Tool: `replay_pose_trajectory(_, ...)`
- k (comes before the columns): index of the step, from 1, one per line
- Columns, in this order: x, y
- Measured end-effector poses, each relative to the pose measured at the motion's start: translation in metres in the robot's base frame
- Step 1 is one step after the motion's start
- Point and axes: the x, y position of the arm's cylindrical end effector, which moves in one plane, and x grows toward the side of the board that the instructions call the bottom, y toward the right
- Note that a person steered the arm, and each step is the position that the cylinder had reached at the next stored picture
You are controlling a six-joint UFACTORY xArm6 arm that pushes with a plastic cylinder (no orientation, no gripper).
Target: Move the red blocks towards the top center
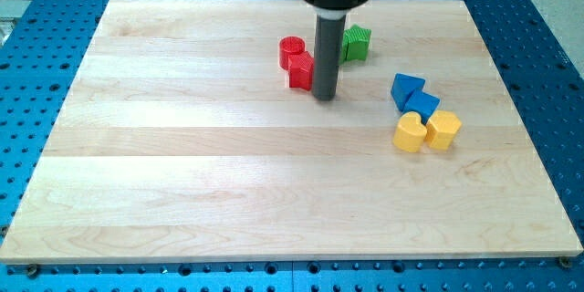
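Red blocks: you are seeing a red cylinder (291,50) and a red star-like block (301,70) sitting touching, near the view's top centre.
Board: the wooden board (182,164) is lying on a blue pegged table (547,73).
Rod: my tip (325,98) is resting just right of the red pair; no jaws exist here.
Others: a green block (357,44) is sitting right of the rod; farther right, a blue triangle (406,88), blue cube (423,104), yellow heart (411,132) and yellow block (444,129) are clustering.
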Motion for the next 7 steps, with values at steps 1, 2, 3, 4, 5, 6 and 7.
replay_pose_trajectory(1, 0.015, -0.035)
replay_pose_trajectory(2, -0.027, -0.036)
replay_pose_trajectory(3, -0.054, -0.006)
replay_pose_trajectory(4, -0.053, 0.031)
replay_pose_trajectory(5, -0.054, 0.081)
replay_pose_trajectory(6, -0.088, 0.139)
replay_pose_trajectory(7, -0.124, 0.105)
